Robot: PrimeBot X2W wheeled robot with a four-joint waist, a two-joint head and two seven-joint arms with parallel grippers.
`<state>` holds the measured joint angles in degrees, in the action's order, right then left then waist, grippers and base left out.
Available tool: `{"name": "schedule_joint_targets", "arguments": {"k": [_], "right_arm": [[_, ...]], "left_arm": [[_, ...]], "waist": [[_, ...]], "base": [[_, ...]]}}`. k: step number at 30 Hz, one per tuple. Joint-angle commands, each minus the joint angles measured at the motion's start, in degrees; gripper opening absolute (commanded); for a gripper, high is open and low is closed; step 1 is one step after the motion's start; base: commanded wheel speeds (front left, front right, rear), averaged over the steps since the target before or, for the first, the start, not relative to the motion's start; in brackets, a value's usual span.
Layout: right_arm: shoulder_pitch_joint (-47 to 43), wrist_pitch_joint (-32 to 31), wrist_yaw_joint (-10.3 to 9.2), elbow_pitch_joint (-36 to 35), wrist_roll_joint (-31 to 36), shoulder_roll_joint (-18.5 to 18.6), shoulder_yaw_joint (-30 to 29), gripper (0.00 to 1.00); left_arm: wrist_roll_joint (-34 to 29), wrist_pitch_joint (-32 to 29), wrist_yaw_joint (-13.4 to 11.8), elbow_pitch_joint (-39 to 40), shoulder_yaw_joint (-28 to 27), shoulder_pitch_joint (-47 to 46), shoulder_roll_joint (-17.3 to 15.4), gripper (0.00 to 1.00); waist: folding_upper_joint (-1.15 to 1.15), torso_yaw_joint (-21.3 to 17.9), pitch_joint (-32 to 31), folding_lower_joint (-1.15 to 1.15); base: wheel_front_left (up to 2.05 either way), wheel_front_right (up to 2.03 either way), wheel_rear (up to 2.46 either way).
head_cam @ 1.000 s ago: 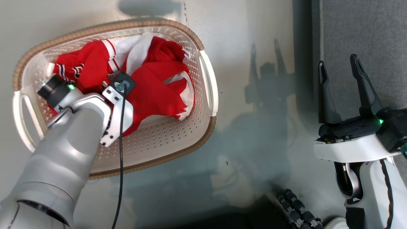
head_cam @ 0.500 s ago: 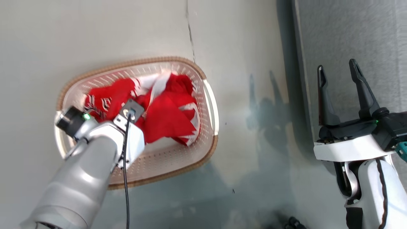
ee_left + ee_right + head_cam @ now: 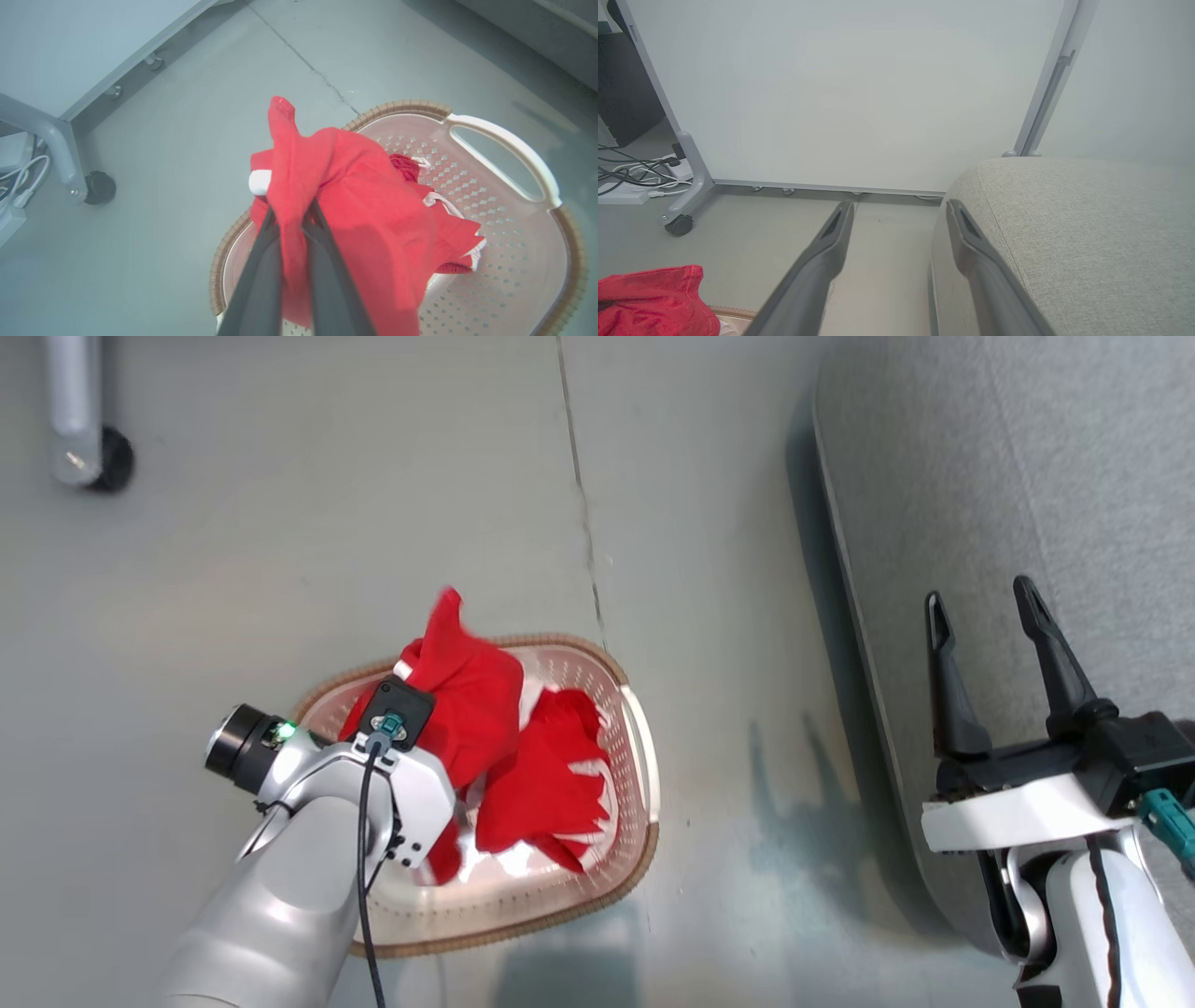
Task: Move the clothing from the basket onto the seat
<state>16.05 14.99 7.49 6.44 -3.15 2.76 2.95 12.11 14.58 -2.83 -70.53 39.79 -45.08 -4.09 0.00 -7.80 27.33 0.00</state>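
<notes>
The left hand [image 3: 292, 213] pinches a fold of the red clothing [image 3: 369, 200], held above the basket [image 3: 642, 775] on the floor, with more cloth down inside. Best to lift until the hanging tail is free of the rim, then carry it right to the seat [image 3: 1027, 476]. The right hand [image 3: 978, 597] hovers spread and empty by the seat's edge.

A red garment [image 3: 471, 700], pinched in the left gripper [image 3: 290, 217], hangs bunched over the cream perforated basket [image 3: 642, 756] with its brown rim, where a second red-and-white garment [image 3: 546, 789] lies crumpled; the grey upholstered seat [image 3: 1027, 476] stands apart to the right
</notes>
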Motion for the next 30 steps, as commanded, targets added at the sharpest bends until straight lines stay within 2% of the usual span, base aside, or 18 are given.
{"name": "schedule_joint_targets", "arguments": {"k": [1, 6, 16, 22, 28, 30], "right_arm": [[-0.69, 0.30, 0.01, 0.27, 0.12, 0.27, -0.17, 1.00], [-2.51, 0.30, 0.01, 0.79, 0.20, 0.28, -0.38, 1.00], [-5.40, 0.30, 0.01, 1.23, -0.47, 0.30, 0.06, 1.00], [-6.91, 0.30, 0.01, 1.43, -0.68, 0.29, -0.13, 1.00], [-7.93, 0.30, 0.01, 1.31, -0.45, 0.28, 0.10, 1.00], [-8.02, 0.30, 0.01, 1.32, -0.39, 0.29, 0.14, 1.00]], "left_arm": [[0.24, 0.40, -0.64, 0.95, -0.40, 0.46, -0.03, 0.00], [0.74, 0.63, -3.35, 13.52, -2.94, 3.78, -2.57, 0.00], [-0.86, 0.68, -6.14, 39.79, -11.06, 12.58, -6.52, 0.00], [-2.37, 0.68, -6.69, 54.12, -15.80, 16.67, -5.91, 0.00], [-3.39, 0.62, -5.36, 66.60, -19.78, 18.48, -3.68, 0.00], [-3.25, 0.61, -5.06, 68.16, -20.34, 18.62, -3.16, 0.00]], "waist": [[0.00, 1.04, -3.27, 0.00], [0.00, 2.03, -7.21, 0.00], [0.00, 2.84, -13.68, 0.00], [0.00, 3.28, -16.44, 0.00], [0.00, 3.72, -17.83, 0.00], [0.00, 3.77, -17.98, 0.00]], "base": [[0.00, 0.00, 0.00], [0.00, 0.00, 0.00], [0.00, 0.00, 0.00], [0.00, 0.00, 0.00], [0.00, 0.00, 0.00], [0.00, 0.00, 0.00]]}}
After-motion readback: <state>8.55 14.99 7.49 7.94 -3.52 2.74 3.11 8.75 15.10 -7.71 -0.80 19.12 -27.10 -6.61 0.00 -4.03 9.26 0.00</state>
